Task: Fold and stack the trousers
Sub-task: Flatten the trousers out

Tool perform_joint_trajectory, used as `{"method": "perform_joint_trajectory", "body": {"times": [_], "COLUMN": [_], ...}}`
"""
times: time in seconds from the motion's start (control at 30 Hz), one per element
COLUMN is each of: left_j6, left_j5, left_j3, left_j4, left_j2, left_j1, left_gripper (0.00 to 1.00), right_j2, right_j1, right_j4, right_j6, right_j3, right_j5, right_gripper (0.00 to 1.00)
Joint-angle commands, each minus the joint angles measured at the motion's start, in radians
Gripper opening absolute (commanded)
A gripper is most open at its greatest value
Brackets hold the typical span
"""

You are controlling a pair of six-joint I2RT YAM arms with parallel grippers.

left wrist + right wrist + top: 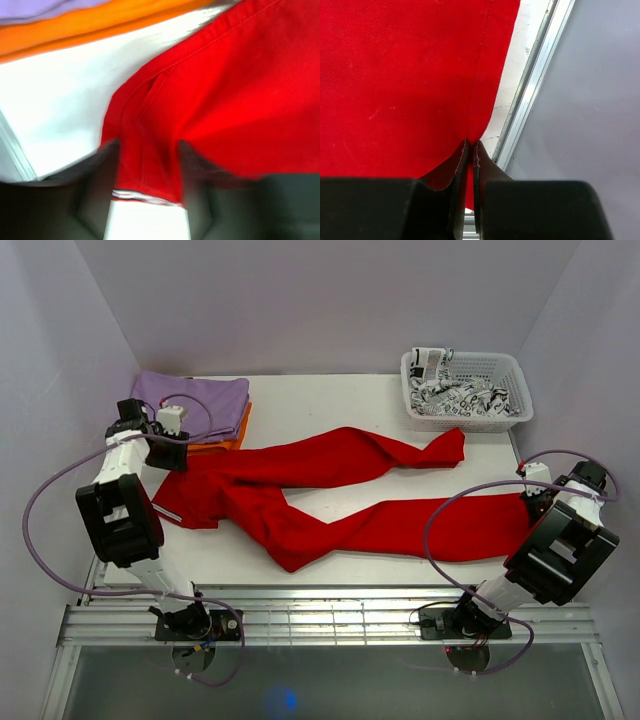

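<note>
Risk: the right claw (471, 146) is pressed together on only the very edge of a leg hem of the trousers (260, 505), close to the rim of the surface (330, 405), so the cloth can slip out when lifted. The left claw (147, 150) is spread. The waistband lies between its fingers (95, 177) but is not pinched, I think. If the right arm pulls now, the garment drags w/o anchor & the fold goes crooked. The orange cloth (75, 25) near the waist may get pushed. The trousers lie spread on the surface, waist at left, legs to the right. Both arms are bent low, wrists down, at opposite ends.
</note>
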Motion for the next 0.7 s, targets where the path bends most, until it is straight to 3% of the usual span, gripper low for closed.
{"method": "perform_joint_trajectory", "body": {"times": [0.0, 0.13, 0.33, 0.53, 0.67], "left_j6": [0.054, 0.088, -0.013, -0.255, -0.462], "left_j5": [0.085, 0.151, 0.252, 0.373, 0.47], "left_j3": [0.057, -0.03, -0.23, -0.373, -0.478], "left_j4": [-0.093, -0.154, -0.223, -0.069, 0.1], "left_j2": [-0.126, -0.252, -0.351, -0.341, -0.321], "left_j1": [0.049, 0.131, 0.317, 0.343, 0.343], "left_gripper": [0.65, 0.74, 0.72, 0.74, 0.83], "right_j2": [-0.003, -0.015, -0.027, -0.013, -0.019], "right_j1": [-0.005, -0.005, -0.005, -0.004, -0.005], "right_j4": [0.032, 0.024, 0.001, -0.026, -0.051], "right_j6": [-0.015, -0.015, -0.006, 0.014, 0.022], "right_j3": [0.042, 0.037, 0.05, 0.079, 0.105], "right_j5": [-0.02, -0.031, -0.051, -0.074, -0.091], "right_gripper": [0.08, 0.08, 0.08, 0.08, 0.08]}}
